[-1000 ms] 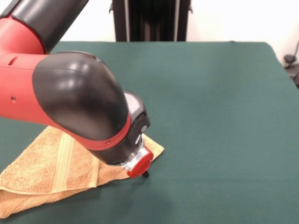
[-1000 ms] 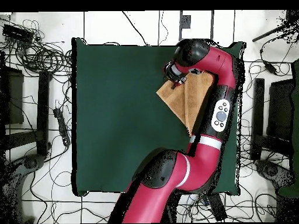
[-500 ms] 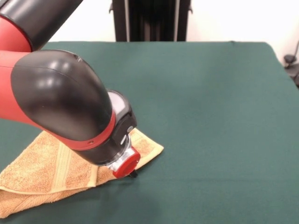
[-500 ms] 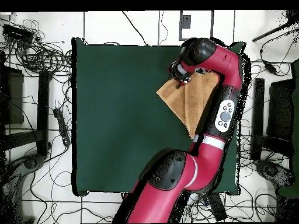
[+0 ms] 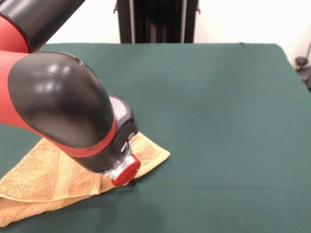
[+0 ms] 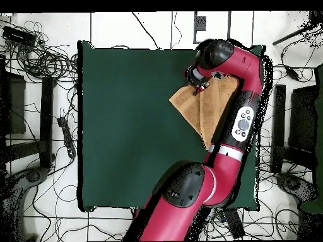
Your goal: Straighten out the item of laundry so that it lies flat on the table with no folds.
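The item of laundry (image 5: 43, 170) is an orange-tan towel, folded over into a rough triangle at the near left of the table (image 5: 218, 97). A ribbed band runs across its upper layer. My gripper (image 5: 132, 183) shows only as a small dark tip under a red wrist disc, low at the towel's front edge near its right corner. The bulky red and black arm hides the towel's middle. From overhead, the towel (image 6: 199, 107) lies near the table's (image 6: 126, 126) top right, with the gripper (image 6: 192, 82) at its upper edge.
Green cloth stretches wide to the right of the towel in the front view. A dark stand (image 5: 158, 22) rises behind the table's far edge. Cables (image 6: 38, 57) and equipment lie on the floor around the table.
In the front view the arm has slid left, carrying the gripper tip along the towel's front edge, away from the right corner. The towel's shape looks the same.
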